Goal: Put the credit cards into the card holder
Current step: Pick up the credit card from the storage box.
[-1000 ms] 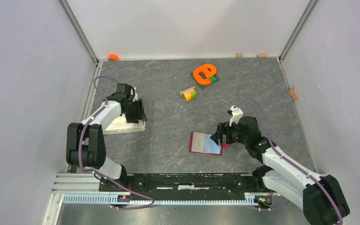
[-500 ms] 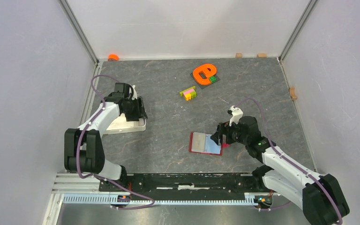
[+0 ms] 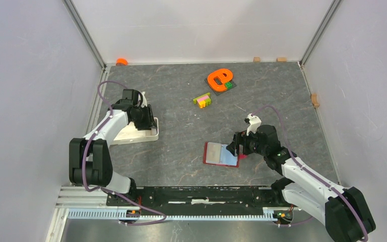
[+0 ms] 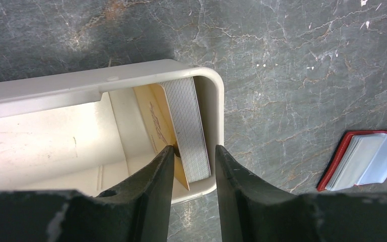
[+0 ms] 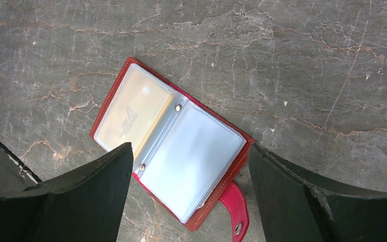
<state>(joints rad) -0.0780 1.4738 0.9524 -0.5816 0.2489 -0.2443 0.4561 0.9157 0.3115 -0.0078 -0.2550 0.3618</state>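
Note:
The credit cards stand on edge at the right end of the white tray [image 4: 80, 85]: a tan-orange card [image 4: 153, 118] and a pale striped stack [image 4: 186, 126] leaning on the end wall. My left gripper [image 4: 191, 148] straddles that end, one finger inside by the tan card, the other at the tray's outer wall, with a gap between them. The card holder [image 5: 196, 151] lies open on the table, red with clear sleeves, a tan card [image 5: 131, 113] in its left sleeve. My right gripper [image 5: 190, 151] hangs wide open above it, touching nothing.
An orange e-shaped toy [image 3: 219, 79] and a small stack of coloured bricks [image 3: 202, 100] lie at the back. Small wooden blocks [image 3: 315, 99] sit along the right and back walls. The holder's snap tab [image 5: 234, 206] sticks out toward my right gripper.
My left gripper's jaws have narrowed around the tray's end, and the tray has shifted slightly to the right. The right arm and the card holder have not moved.

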